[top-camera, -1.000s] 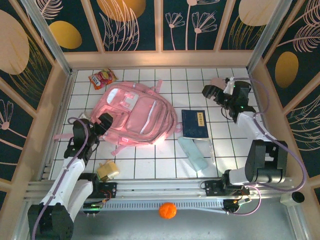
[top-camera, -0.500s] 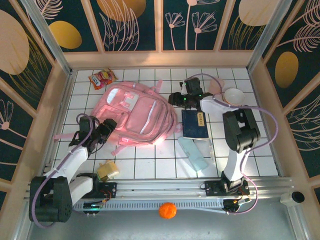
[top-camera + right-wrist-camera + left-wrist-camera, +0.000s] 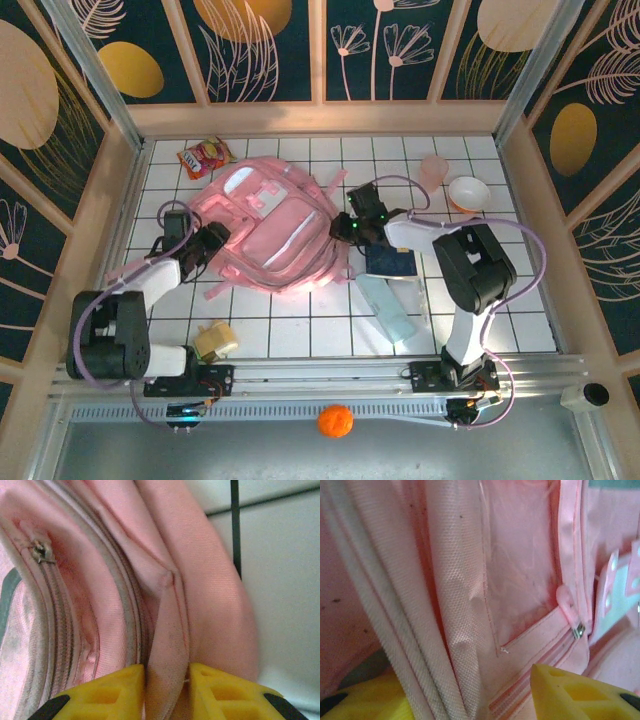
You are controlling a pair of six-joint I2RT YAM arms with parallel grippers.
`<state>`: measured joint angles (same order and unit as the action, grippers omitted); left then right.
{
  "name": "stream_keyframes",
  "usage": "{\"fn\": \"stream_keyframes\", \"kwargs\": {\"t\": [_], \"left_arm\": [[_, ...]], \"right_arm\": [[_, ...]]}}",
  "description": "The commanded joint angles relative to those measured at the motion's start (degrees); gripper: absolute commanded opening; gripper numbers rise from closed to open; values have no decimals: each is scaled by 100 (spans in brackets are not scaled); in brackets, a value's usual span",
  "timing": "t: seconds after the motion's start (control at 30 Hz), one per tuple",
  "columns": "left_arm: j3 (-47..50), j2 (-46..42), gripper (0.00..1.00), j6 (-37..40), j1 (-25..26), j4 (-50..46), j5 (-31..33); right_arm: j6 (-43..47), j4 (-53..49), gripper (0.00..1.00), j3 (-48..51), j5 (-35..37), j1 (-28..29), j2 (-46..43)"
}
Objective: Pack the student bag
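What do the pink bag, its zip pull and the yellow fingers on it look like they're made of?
Bag: woven cloth, matte; a fine weave and stitched seams show, likely a synthetic.
Zip pull: looks like metal, small and silvery-grey with a dull shine.
Fingers: hard plastic by the look, matte yellow with moulded square recesses.

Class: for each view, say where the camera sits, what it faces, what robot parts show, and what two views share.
Top external: above, behind the arms, looking down at the table; both arms, left claw and right claw at the student bag.
Left wrist: close on bag fabric and zip; yellow fingers show.
Right wrist: close on a bag fold between its yellow fingers.
Shared: both wrist views see a zip.
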<state>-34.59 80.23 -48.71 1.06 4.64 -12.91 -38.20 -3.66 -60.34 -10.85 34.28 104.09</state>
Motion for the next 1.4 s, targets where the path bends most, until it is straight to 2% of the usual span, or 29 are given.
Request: {"fn": "stream_keyframes", "kwargs": {"t": [0.0, 0.23, 0.37, 0.47, 0.53, 0.67, 0.8, 0.93, 1.07, 1.13, 1.27, 1.37], "left_arm": [[-472, 460, 53, 378, 161, 392, -475], [-1225, 1362, 53, 759, 689, 316, -456], [-1637, 1709, 55, 931, 802, 113, -507], [-1776, 1729, 56, 1090, 817, 14, -400], [-1853, 1628, 63, 1199, 817, -106, -340], [-1890, 1028, 68, 1667, 817, -591, -85], [-1653, -167, 70, 2539, 821, -1072, 438], [-1683, -1006, 70, 4449, 1037, -1677, 684], [-1671, -1335, 69, 5825, 1280, -1958, 442], [-1649, -1344, 68, 6384, 1639, -1985, 415], [-1681, -927, 68, 7280, 2876, -2023, 591], [-1735, -360, 66, 7751, 3278, -1997, 189]], "right_arm": [[-767, 151, 28, 248, -107, 639, -305], [-1596, 410, 29, 780, 247, 1193, -842], [-1962, 638, 30, 1160, 281, 1364, -1086], [-2123, 572, 34, 1334, 500, 1477, -1321], [-2165, 425, 39, 1395, 660, 1486, -1588], [-2164, -164, 51, 1329, 962, 1494, -2177], [-1997, -733, 56, 1346, 1240, 1455, -2969], [-1502, -1142, 59, 1318, 1877, 1316, -3750], [-823, -949, 64, 1436, 2304, 1119, -4489], [-640, -759, 67, 1582, 2430, 1010, -4814], [-427, -235, 68, 1991, 2387, 844, -5340], [-462, -11, 69, 2218, 2418, 834, -5595]]}}
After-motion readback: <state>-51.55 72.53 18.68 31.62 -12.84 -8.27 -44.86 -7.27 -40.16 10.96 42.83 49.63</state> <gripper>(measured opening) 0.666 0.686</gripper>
